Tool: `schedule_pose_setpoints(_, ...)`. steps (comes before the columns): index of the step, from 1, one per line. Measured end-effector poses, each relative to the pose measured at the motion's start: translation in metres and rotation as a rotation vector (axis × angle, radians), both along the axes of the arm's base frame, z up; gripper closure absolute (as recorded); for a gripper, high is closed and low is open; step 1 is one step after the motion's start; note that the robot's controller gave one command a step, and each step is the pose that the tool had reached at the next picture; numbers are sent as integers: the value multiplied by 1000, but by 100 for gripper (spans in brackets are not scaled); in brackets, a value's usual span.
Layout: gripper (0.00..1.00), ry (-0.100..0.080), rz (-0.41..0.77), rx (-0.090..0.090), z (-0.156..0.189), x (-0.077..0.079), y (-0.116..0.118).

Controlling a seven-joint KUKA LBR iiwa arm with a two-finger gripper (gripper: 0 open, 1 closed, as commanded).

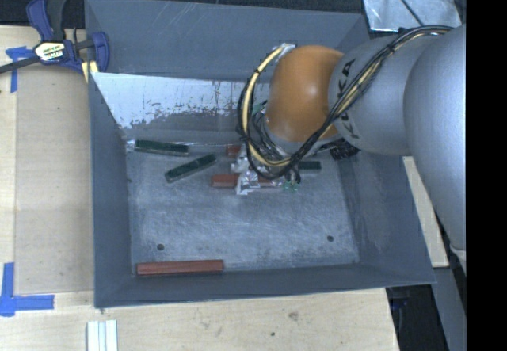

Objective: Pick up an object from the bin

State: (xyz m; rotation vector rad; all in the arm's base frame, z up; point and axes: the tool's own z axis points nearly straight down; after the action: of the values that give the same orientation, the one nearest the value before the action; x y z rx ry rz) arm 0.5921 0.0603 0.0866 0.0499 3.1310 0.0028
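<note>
My gripper [247, 183] is down near the back middle of the bin floor, mostly hidden under the orange wrist cover and cables. A small reddish-brown piece [223, 180] lies right at its left side, touching or nearly touching the metal tip. Another small reddish bit [233, 150] sits just behind it. A dark green stick [190, 168] lies tilted a little further left, and a second dark green stick [161, 148] rests along the back wall. I cannot make out anything between the fingers.
A long reddish-brown bar [180, 267] lies along the front wall at the left. A dark thing [310, 165] pokes out from under the arm on the right. The arm covers the back right of the bin.
</note>
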Motion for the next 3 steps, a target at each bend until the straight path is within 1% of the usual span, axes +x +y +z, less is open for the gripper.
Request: schedule_pose_setpoints(3,100,6,0,-1,7,0,0)
